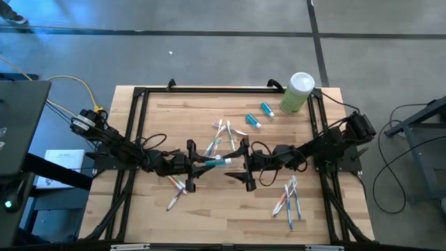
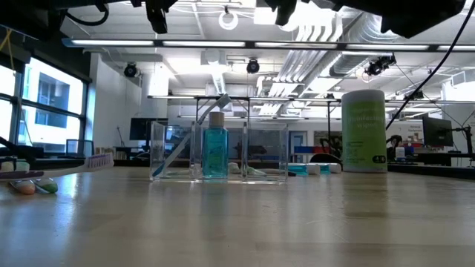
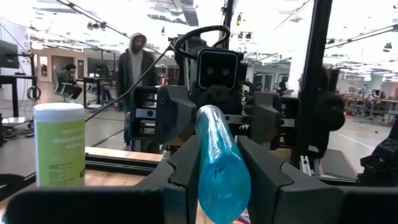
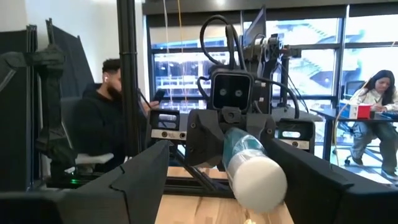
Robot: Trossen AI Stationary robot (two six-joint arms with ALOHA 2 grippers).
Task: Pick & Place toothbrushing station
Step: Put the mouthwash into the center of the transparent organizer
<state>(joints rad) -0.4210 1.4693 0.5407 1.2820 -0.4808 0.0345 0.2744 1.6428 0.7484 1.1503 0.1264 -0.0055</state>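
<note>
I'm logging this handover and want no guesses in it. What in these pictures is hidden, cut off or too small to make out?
- High view: the blue tube between the left end effector and right end effector is too small to show any lettering.
- Low view: both end effectors are cut off by the top edge.
- Left wrist view: the tube's cap is hidden behind its own body.
- Low view: the label on the green canister is too blurred to read.
</note>
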